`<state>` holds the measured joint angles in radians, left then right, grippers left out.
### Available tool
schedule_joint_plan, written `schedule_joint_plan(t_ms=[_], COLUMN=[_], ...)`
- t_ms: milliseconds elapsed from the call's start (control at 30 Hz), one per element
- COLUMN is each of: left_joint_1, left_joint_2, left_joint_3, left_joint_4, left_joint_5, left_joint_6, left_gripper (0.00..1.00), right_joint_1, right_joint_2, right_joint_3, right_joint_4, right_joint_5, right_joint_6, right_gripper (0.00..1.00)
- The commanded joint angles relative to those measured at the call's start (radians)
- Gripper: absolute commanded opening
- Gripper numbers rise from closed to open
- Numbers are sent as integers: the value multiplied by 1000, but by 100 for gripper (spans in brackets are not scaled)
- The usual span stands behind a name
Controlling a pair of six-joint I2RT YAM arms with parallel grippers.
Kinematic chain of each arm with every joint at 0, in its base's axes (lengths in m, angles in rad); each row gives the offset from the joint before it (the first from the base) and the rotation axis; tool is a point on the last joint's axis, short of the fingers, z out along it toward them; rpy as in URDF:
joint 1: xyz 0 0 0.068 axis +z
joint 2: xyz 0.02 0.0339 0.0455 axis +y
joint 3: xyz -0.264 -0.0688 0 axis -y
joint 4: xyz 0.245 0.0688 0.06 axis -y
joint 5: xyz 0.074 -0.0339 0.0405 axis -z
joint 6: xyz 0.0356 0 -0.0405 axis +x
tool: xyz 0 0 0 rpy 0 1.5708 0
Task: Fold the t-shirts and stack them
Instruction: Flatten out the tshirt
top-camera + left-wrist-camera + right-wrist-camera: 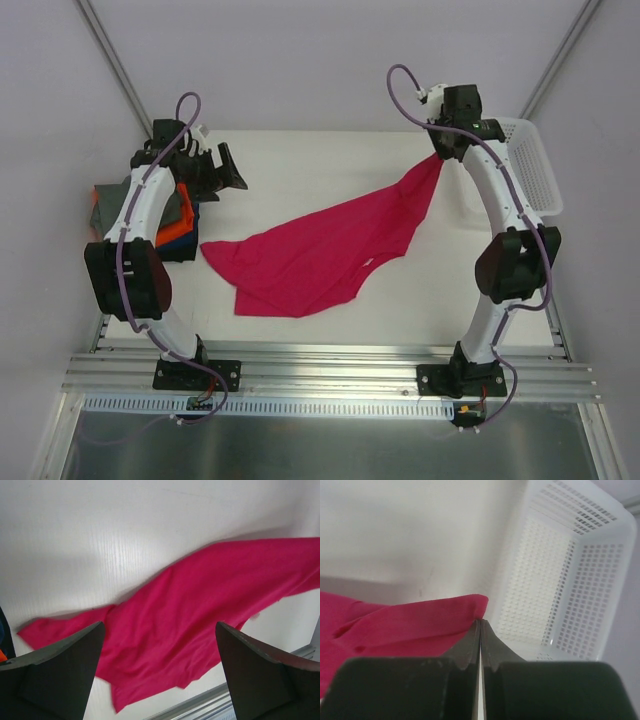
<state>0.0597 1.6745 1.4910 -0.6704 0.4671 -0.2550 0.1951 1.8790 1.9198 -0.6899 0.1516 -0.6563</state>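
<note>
My right gripper point(480, 630), jaws closed, pinches one magenta t-shirt point(320, 250) at center frame. My left gripper point(160, 670) gapes wide, empty. One stack of folded shirts point(170, 215) lies left; one basket point(570, 580) right.

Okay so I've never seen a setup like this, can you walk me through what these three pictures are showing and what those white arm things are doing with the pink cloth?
These are two robot arms bolted to the near edge of a white table. The overhead picture looks down from above and behind them; the other two come from small cameras on each wrist, looking past the fingers. The right tool is shut on a corner of the pink t-shirt, lifting that end while the rest lies spread on the table. The left tool hangs open above the shirt, holding nothing. Beside the left arm sits a pile of shirts, grey, orange and dark. At the far right stands a white mesh basket; the right wrist view shows nothing inside it.
</note>
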Motion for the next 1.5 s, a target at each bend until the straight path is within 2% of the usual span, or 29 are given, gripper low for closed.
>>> schedule_joint_plan(t_ms=[0,433,533,633,767,800,900,1133,1333,1467], left_joint_1=[-3,-99,-119,-193,-309,-361,-435,-569,-652,-731], left_joint_2=[4,-41,-42,-36,-24,-19,2,16,68,105], left_joint_3=[69,-139,-146,-144,-143,-140,-117,-147,-101,-97], left_joint_4=[-8,-31,-35,-35,-58,-86,-123,-63,-19,14], left_joint_5=[76,283,291,268,171,69,-121,-460,-634,-697], left_joint_6=[5,-36,-30,5,127,164,279,497,649,709], left_gripper=[93,90,87,83,80,79,77,75,77,77], right_joint_1=[-16,32,35,35,36,35,33,32,24,6], right_joint_2=[37,94,94,100,109,115,118,103,109,123], right_joint_3=[51,122,120,110,123,128,137,143,176,168], right_joint_4=[-5,-23,-22,-19,-23,-25,-23,-7,-7,-19], right_joint_5=[115,0,-1,5,-14,-17,-17,-15,-32,-46], right_joint_6=[4,38,37,43,50,50,55,52,53,57], right_gripper=[0,0,0,0,0,0,0,0,0,0])
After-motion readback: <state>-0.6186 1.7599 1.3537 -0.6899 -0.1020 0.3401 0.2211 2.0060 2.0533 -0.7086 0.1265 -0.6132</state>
